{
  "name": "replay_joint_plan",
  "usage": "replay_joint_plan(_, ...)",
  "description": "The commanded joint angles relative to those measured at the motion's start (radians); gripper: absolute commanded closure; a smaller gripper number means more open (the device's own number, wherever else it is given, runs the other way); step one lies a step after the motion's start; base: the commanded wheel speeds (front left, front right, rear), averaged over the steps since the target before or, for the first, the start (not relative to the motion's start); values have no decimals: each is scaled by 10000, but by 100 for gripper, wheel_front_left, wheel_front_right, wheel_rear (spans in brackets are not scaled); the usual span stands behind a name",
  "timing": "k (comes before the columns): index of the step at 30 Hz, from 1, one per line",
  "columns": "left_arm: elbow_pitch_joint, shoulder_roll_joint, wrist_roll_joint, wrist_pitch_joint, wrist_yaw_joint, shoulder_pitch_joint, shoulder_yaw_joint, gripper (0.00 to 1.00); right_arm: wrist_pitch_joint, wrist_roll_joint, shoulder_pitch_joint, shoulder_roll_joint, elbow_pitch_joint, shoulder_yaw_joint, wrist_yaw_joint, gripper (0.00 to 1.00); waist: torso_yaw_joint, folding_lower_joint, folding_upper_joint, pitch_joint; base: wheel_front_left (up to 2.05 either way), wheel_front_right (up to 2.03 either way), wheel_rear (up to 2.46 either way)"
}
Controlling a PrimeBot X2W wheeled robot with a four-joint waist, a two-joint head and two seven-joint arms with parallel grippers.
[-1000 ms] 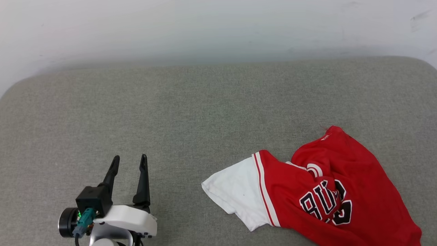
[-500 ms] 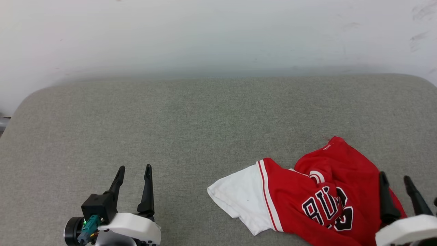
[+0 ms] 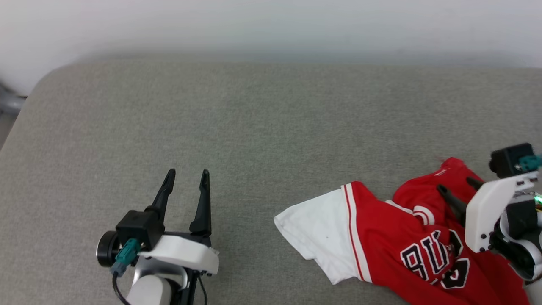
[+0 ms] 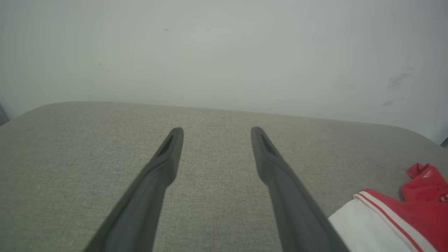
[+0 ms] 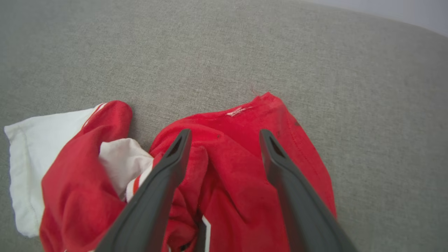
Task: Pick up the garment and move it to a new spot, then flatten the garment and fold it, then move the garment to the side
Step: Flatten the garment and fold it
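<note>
Hovering over the crumpled red-and-white jersey shirt, right side of the grey fabric worktop, the right end effector is spread apart, empty. Grabbing bunched layers could lift a tangled mess, imo.

The left gripper has two long, dark grey fingers, tapering, each with a narrow slot near its tip. Behind them a black boxy block sits on a smooth white shell. A teal plug with a thin black cable hangs beside a black round drum. The right gripper is backed by a white plate, then a second black block with a teal connector, and a small green light.
</note>
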Motion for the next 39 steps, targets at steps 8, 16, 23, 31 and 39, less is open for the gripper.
replay_joint_plan(8, 44, -287, 71, -80, -155, -868, -126, 0, 1798, 1133, -1496, -1736, 385, 2737, -7, 0, 931, -1, 0, 1172, 0, 0, 0)
replay_joint_plan(16, -27, -431, 136, -72, -194, -991, -16, 0, 2888, 2104, -1628, -2200, 1823, 4652, -4, 0, 1141, -1, 0, 1541, 0, 0, 0)
replay_joint_plan(23, 17, -499, 200, -64, -244, -1039, 134, 0, 3494, 3237, -1881, -2055, 2351, 5446, 9, 100, 1062, -1, 0, 1631, 0, 0, 0)
replay_joint_plan(31, 145, -520, 332, -65, -351, -801, 232, 0, 1190, 3065, -3694, -2009, 2736, 3784, -11, 100, 615, -1, 0, 1205, 0, 0, 0)
replay_joint_plan(39, 310, -435, 502, -65, -431, -508, 387, 0, -667, 2796, -3113, -1507, 4751, 652, -8, 100, 104, -1, 0, 651, 0, 0, 0)
